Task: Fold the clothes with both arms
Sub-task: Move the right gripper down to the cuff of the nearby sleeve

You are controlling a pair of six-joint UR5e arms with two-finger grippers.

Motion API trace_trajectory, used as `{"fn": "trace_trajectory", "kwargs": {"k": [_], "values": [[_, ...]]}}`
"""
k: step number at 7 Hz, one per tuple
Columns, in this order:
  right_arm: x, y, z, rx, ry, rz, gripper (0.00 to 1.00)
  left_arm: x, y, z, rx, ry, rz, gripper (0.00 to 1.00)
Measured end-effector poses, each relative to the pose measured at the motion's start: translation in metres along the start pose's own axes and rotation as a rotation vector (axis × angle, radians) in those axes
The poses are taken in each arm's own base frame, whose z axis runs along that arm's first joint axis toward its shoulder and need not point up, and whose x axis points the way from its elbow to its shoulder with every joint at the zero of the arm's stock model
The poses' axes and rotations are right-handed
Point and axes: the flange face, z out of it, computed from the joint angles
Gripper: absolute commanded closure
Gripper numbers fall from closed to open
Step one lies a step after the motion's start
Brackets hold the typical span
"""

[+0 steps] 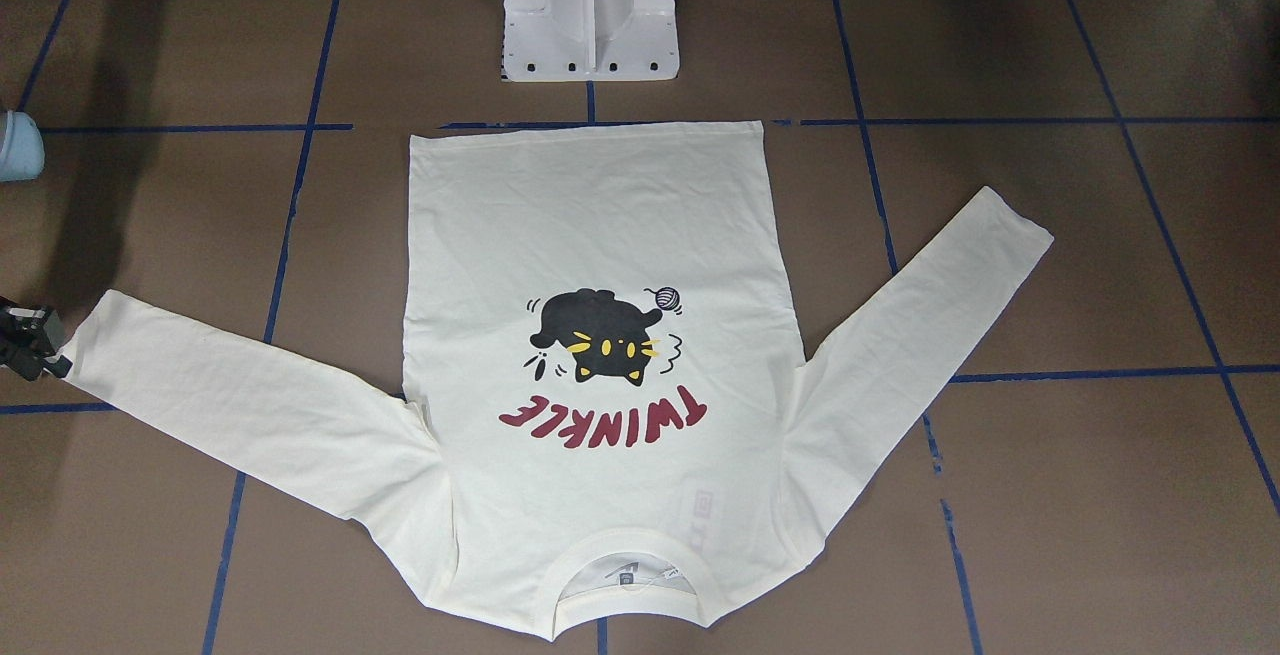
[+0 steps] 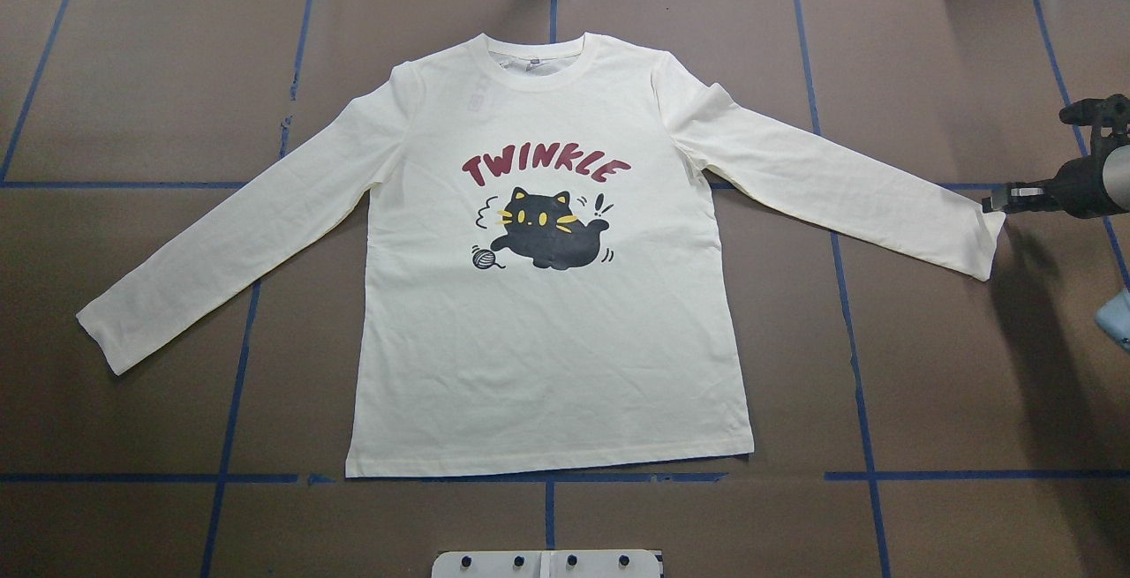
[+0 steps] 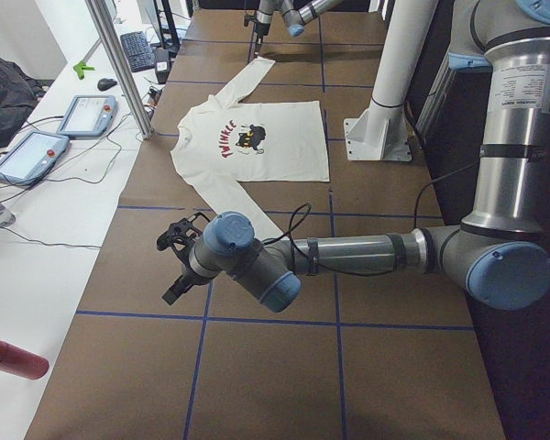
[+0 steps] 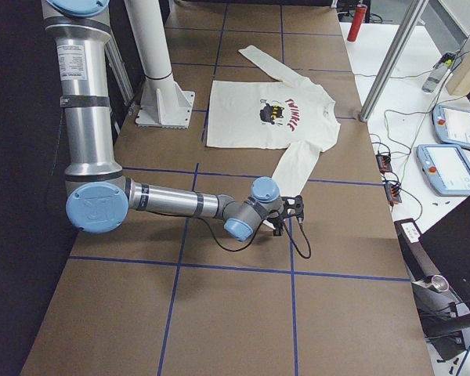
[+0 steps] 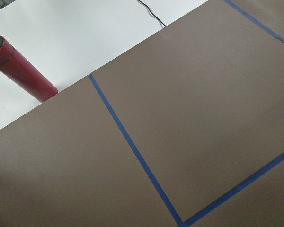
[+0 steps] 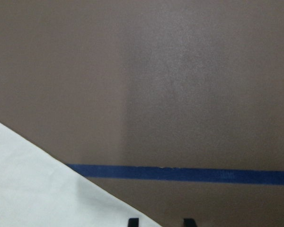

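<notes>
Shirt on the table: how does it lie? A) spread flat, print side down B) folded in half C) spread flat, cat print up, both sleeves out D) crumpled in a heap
C: the shirt lies flat and unfolded, the cat print faces up, and both sleeves reach out to the sides.

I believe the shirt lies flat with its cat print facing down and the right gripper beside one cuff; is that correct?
Not quite: the shirt lies flat with its cat print facing up, as the overhead view shows. The right gripper is indeed beside one cuff.
</notes>
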Motion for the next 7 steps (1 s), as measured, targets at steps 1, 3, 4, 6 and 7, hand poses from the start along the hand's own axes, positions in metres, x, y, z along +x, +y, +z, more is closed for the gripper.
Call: {"fn": "trace_trajectory", "kwargs": {"k": [1,3,4,6,7], "values": [[0.0008,0.0012,-0.0004,-0.001,0.000,-0.001,0.52,0.0000,0.0004,0.0001,0.000,0.000,0.000,0.00],[0.0045,0.0044,-0.0003,-0.004,0.005,0.002,0.53,-0.0004,0.0016,-0.0002,-0.001,-0.001,-0.001,0.00],[0.0061,0.0057,-0.0002,-0.006,0.007,0.004,0.77,-0.0005,0.0018,-0.0003,-0.001,-0.001,-0.001,0.00],[0.0056,0.0057,-0.0008,-0.005,0.006,0.008,1.00,-0.0007,0.0022,-0.0002,-0.002,-0.001,-0.001,0.00],[0.0036,0.0046,-0.0011,-0.003,0.003,0.010,1.00,-0.0008,0.0025,-0.0001,-0.002,-0.001,-0.001,0.00]]}}
